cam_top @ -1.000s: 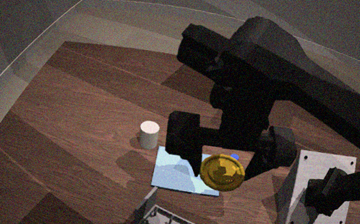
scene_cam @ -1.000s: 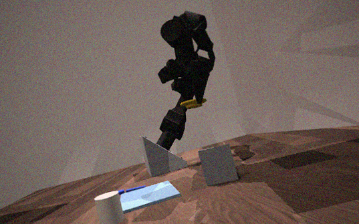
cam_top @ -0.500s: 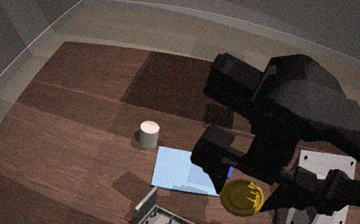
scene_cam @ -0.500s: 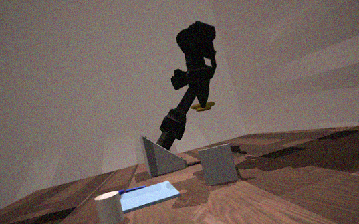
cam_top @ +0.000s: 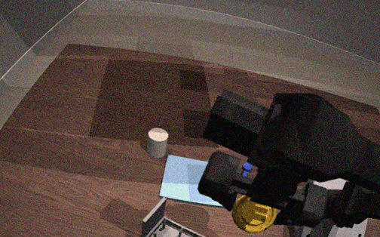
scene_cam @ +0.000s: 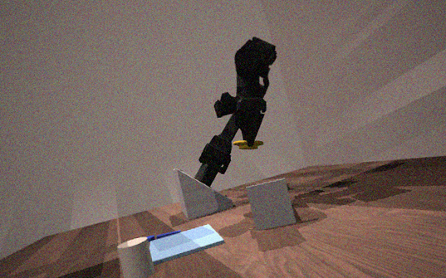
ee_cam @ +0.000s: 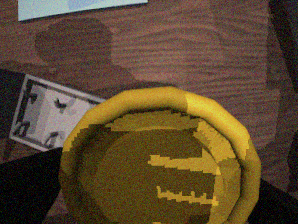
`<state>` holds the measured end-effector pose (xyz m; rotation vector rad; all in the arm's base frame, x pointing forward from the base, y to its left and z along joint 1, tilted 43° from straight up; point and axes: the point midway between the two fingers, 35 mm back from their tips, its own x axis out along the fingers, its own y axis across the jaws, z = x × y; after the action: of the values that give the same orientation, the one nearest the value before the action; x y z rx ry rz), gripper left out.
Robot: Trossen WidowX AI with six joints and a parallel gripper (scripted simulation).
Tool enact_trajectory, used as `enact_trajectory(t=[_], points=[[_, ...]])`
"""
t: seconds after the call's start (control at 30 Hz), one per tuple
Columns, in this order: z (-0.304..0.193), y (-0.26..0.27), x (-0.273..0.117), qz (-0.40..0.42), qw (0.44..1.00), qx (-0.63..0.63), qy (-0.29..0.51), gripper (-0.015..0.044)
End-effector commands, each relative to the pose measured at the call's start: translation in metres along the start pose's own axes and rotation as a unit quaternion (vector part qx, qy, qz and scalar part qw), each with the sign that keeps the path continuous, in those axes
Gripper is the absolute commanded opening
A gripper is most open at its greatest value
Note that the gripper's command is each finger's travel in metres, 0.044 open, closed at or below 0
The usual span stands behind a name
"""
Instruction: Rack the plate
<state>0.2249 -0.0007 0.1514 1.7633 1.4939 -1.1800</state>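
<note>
A yellow round plate (cam_top: 251,227) (scene_cam: 240,143) (ee_cam: 165,145) is held in the air, lying roughly level, not upright. My gripper (cam_top: 254,214) (scene_cam: 250,144) is shut on it, with the fingers on opposite sides of its rim. The small grey dish rack (cam_top: 154,216) (scene_cam: 272,204) (ee_cam: 70,119) stands on the table, with a tall end panel and short pegs on a pale base. The plate is well above the rack, and to its upper right in the top view. In the wrist view the plate's rim covers part of the rack.
A light blue flat board (cam_top: 175,174) (scene_cam: 189,243) (ee_cam: 40,10) lies near the rack. A pale cylinder (cam_top: 156,145) (scene_cam: 136,261) stands beside the board. A blue item (cam_top: 247,167) (scene_cam: 163,236) lies past the board. A white wedge-shaped block (cam_top: 350,232) (scene_cam: 199,198) stands by the arm's base.
</note>
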Motion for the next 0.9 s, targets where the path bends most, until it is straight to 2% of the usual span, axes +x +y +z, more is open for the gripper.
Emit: enact_trajectory(t=[0.0,0.4,0.87], points=[[0.005,0.001,0.012,0.005,0.998,-0.04,-0.043,0.0],[0.015,0.01,0.044,0.038,0.973,-0.151,-0.168,0.0],[0.017,0.023,0.069,0.105,0.914,-0.262,-0.291,0.0]])
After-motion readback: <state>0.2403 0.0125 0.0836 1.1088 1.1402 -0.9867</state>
